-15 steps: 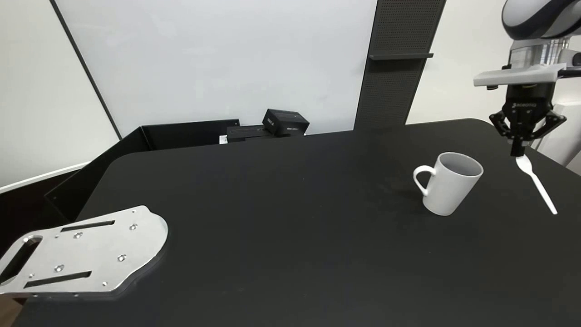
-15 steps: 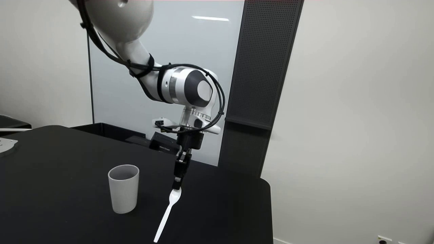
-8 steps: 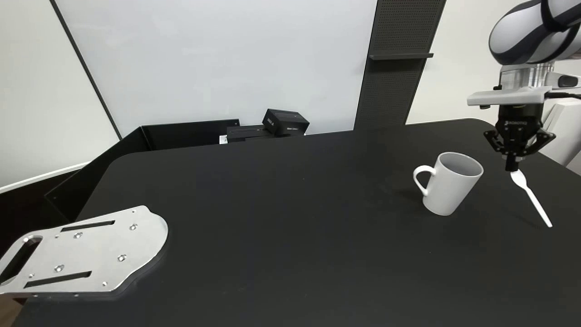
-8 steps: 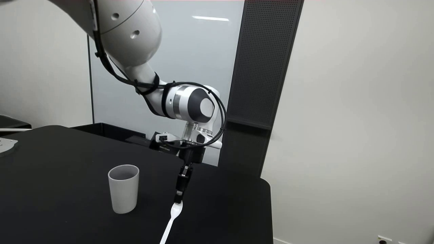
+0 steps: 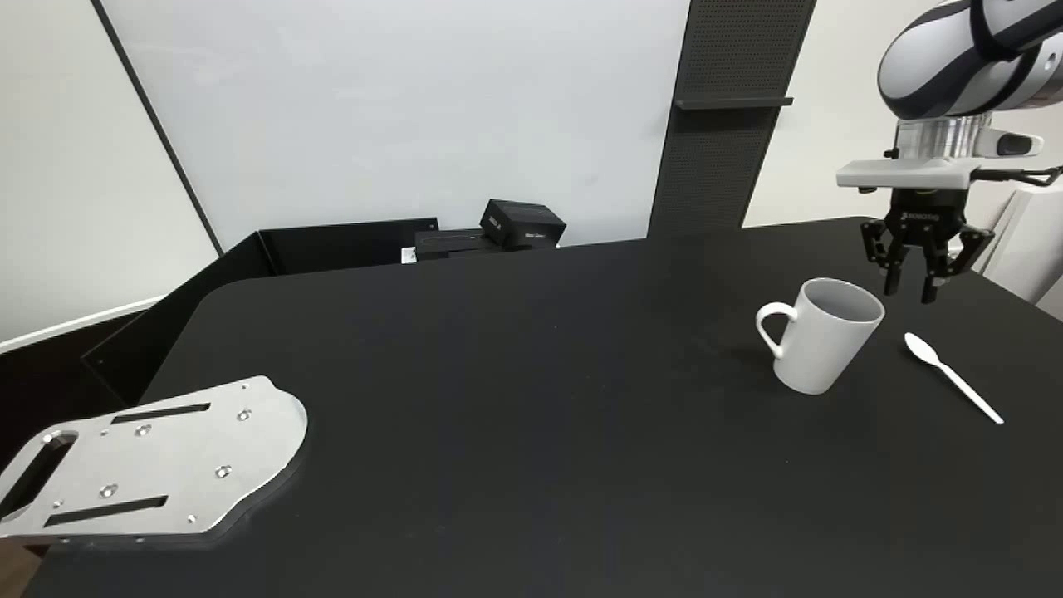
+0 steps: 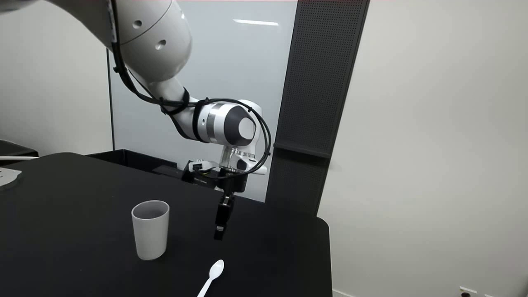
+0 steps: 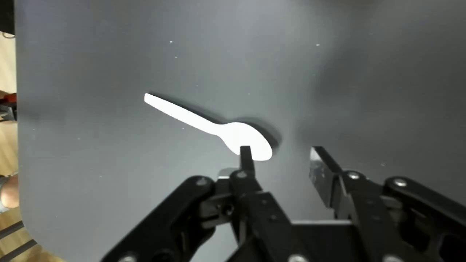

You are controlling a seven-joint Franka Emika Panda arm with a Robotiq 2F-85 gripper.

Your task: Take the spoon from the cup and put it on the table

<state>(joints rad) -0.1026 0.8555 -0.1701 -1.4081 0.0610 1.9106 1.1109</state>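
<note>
The white spoon (image 5: 921, 348) lies flat on the black table (image 5: 540, 399), to the right of the cup (image 5: 822, 349). The spoon also shows in an exterior view (image 6: 216, 269), where its handle end is cut off by the frame, and in the wrist view (image 7: 240, 136). The white cup stands upright with its handle facing left; its handle is hidden in an exterior view (image 6: 151, 235). My gripper (image 5: 910, 292) is open and empty, a little above the spoon's bowl end and apart from it. In the wrist view, one finger of my gripper (image 7: 281, 148) overlaps the bowl.
A white metal plate with holes (image 5: 183, 465) lies at the table's far left. A black box (image 5: 523, 226) and a black tray (image 5: 349, 249) stand behind the table's back edge. The wrist view shows the table's curved edge and part of a person's hand (image 7: 10, 193).
My gripper held the spoon by its bowl and lowered it to the table. It has since opened, let the spoon go, and moved slightly away. The cup has not moved.
</note>
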